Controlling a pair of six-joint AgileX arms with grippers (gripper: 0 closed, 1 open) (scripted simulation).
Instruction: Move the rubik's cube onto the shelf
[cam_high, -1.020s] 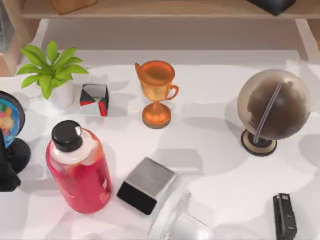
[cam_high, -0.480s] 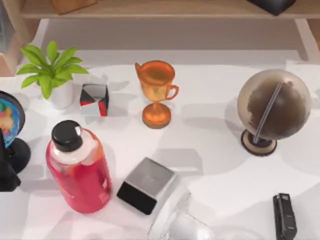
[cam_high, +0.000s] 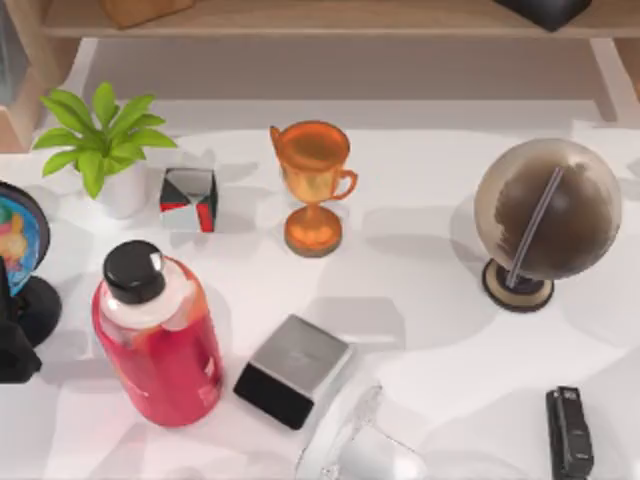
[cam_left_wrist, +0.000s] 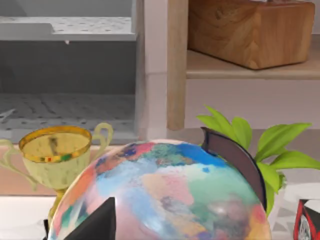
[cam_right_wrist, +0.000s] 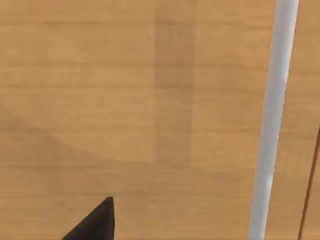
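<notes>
Where the shelf (cam_high: 300, 18) spans the worktop's far edge, the right gripper (cam_right_wrist: 95, 225) faces tan wood at close range; its opening and load cannot be told. The left gripper (cam_left_wrist: 97, 225) sits parked by the colourful globe (cam_left_wrist: 165, 195) at the left edge, state likewise undetermined. The rubik's cube's place is beside the potted plant.

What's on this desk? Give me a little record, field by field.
Shelf: tan shelf along the far edge, holding a wooden block
Table: white table
Far left: potted plant, with a red-white-black cube beside it
Far centre: orange trophy
Right: brown globe
Near left: red bottle with a black cap
Near centre: silver-topped black block
Left arm: its wrist camera looks over a colourful globe
Right arm: its wrist camera faces tan wood close up
</notes>
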